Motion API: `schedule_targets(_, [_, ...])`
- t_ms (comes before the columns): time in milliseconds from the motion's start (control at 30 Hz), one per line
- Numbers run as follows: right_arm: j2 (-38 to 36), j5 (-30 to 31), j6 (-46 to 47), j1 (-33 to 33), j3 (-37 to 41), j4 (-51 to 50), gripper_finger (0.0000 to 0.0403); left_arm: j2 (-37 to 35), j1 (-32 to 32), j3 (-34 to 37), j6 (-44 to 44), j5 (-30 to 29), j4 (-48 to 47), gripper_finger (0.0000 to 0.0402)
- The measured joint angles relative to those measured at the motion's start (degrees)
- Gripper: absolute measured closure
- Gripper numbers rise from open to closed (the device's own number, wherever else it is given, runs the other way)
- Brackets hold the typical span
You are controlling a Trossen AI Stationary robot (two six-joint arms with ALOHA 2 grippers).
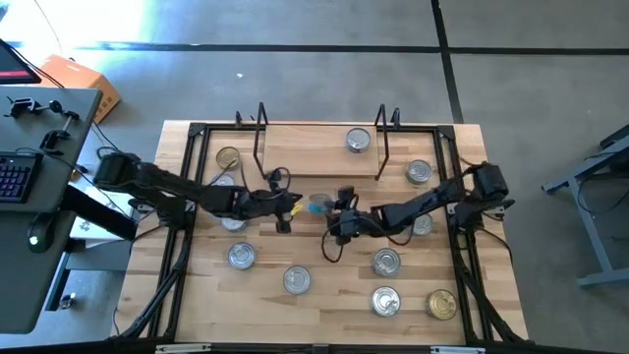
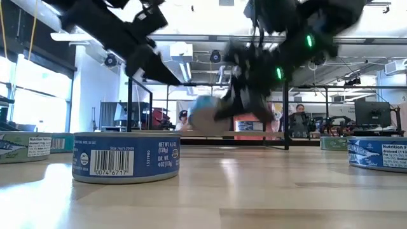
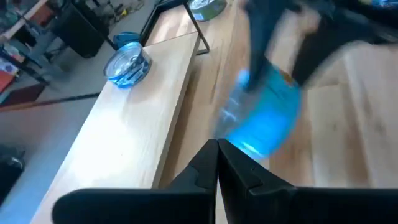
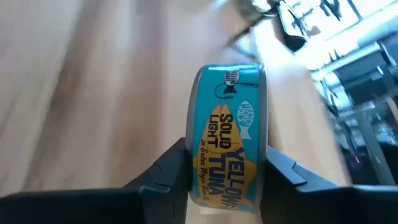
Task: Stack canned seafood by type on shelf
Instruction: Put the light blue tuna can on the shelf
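Note:
My right gripper [image 4: 227, 171] is shut on a blue tin of canned seafood [image 4: 229, 134] labelled yellowfin tuna, held on its edge with one finger against each flat face. In the high view this tin [image 1: 318, 204] hangs over the table's middle, in front of the shelf [image 1: 319, 155], and in the low view it [image 2: 206, 114] is clear of the tabletop. My left gripper [image 1: 292, 207] is shut and empty just left of the tin, and its closed fingertips [image 3: 217, 155] point at the blurred blue tin [image 3: 264, 115]. One silver-lidded tin [image 1: 359, 141] stands on the shelf plank.
Loose tins lie around the table: a gold-lidded one [image 1: 228, 157] at the back left, another gold one [image 1: 442, 305] at the front right, and silver ones [image 1: 297, 280] across the front. A blue tin [image 2: 126, 158] stands close to the low camera. A person [image 2: 299, 119] is far behind.

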State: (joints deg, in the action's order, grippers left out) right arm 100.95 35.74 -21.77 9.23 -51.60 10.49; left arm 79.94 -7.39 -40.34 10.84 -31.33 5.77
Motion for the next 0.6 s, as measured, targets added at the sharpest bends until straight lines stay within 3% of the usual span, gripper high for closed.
schedule_targets(200, [-0.58,2.04,5.71,-6.37,-15.67,-21.02,0.0285,-6.22,-3.56,0.60,-7.32,-1.02,-7.61,0.0399])
schedule_targets(333, [3.00,1.34,0.44,-12.18,-19.22,-19.48,0.0285,-6.73,-5.71,3.05,-7.87,-4.37,-6.93,0.0399])
schedule_targets(600, [10.03,1.04,-1.23,-19.97,-20.82,-16.47,0.0285,-6.71,-9.04,7.99,-12.75,-9.80,-5.30,0.0399])
